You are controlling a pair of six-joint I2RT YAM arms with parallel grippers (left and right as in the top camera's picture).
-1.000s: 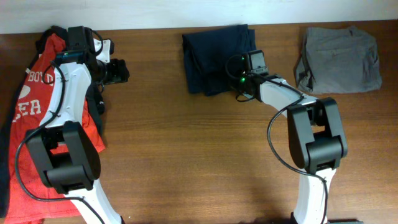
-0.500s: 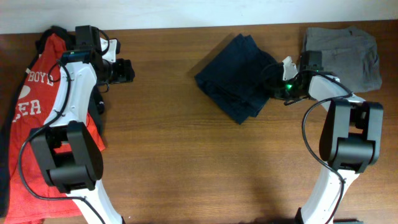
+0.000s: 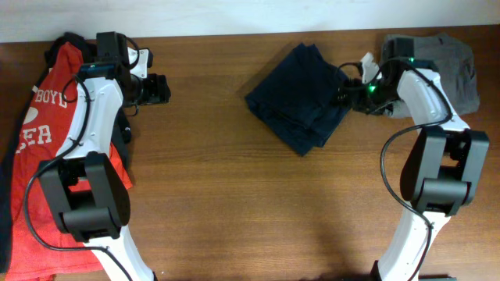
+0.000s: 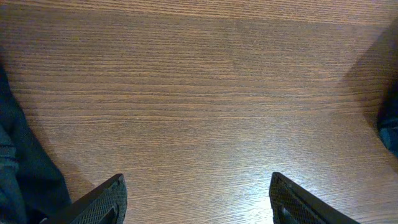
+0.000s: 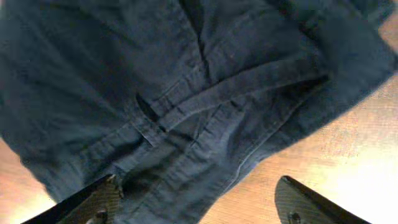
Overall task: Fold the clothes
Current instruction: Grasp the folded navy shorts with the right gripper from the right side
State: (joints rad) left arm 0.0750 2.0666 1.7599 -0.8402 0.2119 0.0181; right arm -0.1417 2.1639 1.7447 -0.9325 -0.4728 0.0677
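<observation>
Left arm point(image 3: 86, 115) and right arm point(image 3: 423, 90): white shells, bulky black joints, looping black cables point(image 3: 383, 168); green light point(image 3: 369, 88) on the right.

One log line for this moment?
left tool open above wooden table | right tool open at folded dark navy-blue fabric garment

I count four garments: one navy-blue garment point(image 3: 301, 97), one grey garment point(image 3: 445, 62), one red T-shirt point(image 3: 39, 133) and one dark garment point(image 3: 5, 211). I see two arms, the left arm point(image 3: 90, 117) and the right arm point(image 3: 426, 101), and one table point(image 3: 234, 203).
</observation>
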